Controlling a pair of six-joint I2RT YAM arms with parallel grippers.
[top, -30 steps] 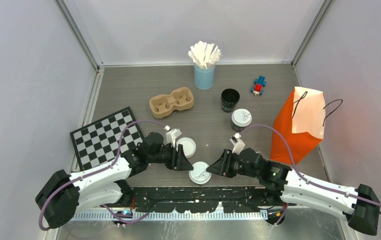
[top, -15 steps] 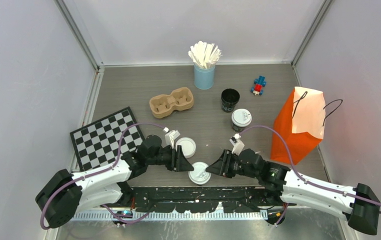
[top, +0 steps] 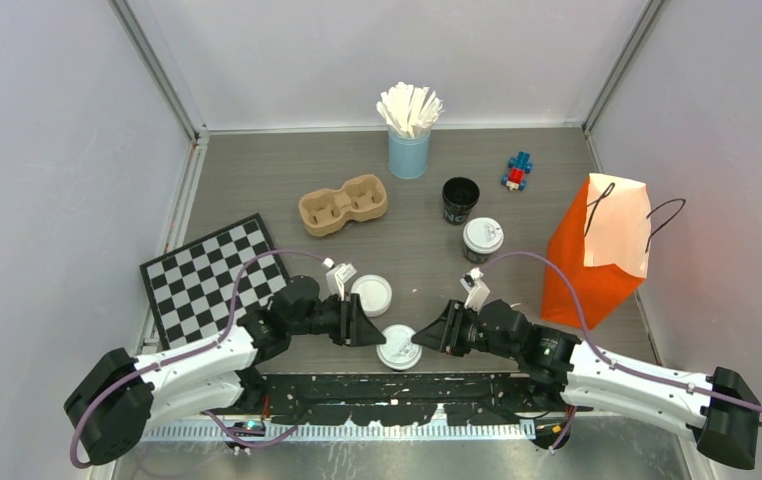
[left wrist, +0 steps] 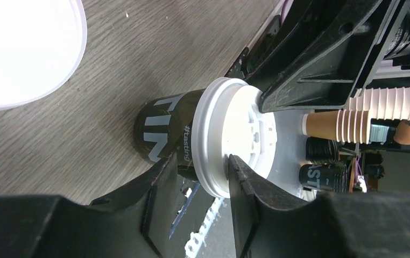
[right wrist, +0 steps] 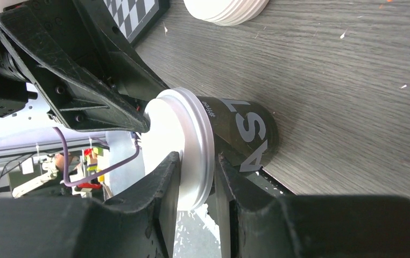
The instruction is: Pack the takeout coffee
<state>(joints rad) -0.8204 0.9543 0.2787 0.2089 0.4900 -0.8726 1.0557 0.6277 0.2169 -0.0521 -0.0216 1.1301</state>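
A black takeout coffee cup with a white lid (top: 398, 346) stands at the table's near edge, between both grippers. My left gripper (top: 377, 334) grips the lid rim from the left; in the left wrist view (left wrist: 203, 161) one finger sits under the rim against the cup (left wrist: 162, 129) and the other on the lid top. My right gripper (top: 423, 338) grips the same lid from the right, its fingers (right wrist: 198, 157) pinching the rim above the cup body (right wrist: 246, 131). A second lidded cup (top: 482, 238) and an open black cup (top: 460, 199) stand further back.
A stack of white lids (top: 371, 294) lies just behind the left gripper. A cardboard two-cup carrier (top: 343, 204), a light-blue cup of stirrers (top: 409, 130), a small toy (top: 517, 172), an orange paper bag (top: 602, 250) at the right and a checkerboard (top: 215, 272) at the left.
My left arm has shifted slightly toward the near edge, staying at the lid. The cup and my right arm have hardly moved.
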